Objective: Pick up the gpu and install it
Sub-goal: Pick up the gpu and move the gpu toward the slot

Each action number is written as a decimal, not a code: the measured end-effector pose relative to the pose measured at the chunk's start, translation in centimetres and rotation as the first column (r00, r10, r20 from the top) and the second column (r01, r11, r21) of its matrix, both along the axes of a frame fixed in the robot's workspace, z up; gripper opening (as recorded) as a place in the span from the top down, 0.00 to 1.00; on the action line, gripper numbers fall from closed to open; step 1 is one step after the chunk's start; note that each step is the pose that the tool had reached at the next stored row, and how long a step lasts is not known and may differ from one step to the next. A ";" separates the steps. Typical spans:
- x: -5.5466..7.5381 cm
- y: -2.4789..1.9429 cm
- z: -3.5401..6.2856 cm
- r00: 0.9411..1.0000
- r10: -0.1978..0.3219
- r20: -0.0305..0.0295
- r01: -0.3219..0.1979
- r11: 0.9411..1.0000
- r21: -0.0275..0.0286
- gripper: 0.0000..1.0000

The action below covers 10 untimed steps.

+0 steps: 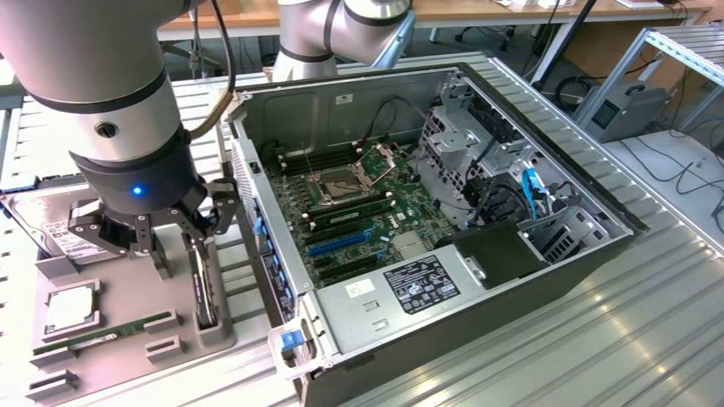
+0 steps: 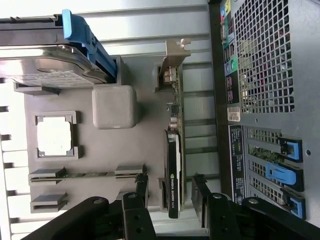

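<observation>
Open claw (image 2: 170, 186) astride gpu (image 2: 173, 150), finger bases cut off

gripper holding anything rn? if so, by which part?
Nothing held. The gripper is open, straddling the gpu that stands in the tray, with gaps on both sides.

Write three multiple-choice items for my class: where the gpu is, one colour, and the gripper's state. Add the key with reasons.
1. Where is the gpu? A lifted by the gripper; B on edge in the grey tray; C inside the computer case.
2. The clips on the case's back are: A red; B blue; C yellow.
3. The gripper is: A open; B shut on the gpu; C shut, empty.
Key: B, it stands in a tray slot; B, the clips show blue; A, its fingers stand apart, either side of the gpu.
</observation>
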<state>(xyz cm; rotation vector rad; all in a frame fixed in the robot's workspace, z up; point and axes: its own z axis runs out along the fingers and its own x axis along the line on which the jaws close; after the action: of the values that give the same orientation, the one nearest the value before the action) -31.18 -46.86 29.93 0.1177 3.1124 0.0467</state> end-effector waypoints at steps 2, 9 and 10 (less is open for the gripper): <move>0.0 0.16 -0.08 1.000 0.000 0.000 0.000 1.000 0.000 0.52; 0.1 0.84 -0.41 1.000 0.000 0.000 0.000 1.000 -0.003 0.52; 0.2 0.89 -0.45 1.000 0.000 0.000 0.000 1.000 -0.003 0.52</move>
<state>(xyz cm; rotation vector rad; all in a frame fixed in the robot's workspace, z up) -31.01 -45.97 29.48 0.1174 3.1123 0.0415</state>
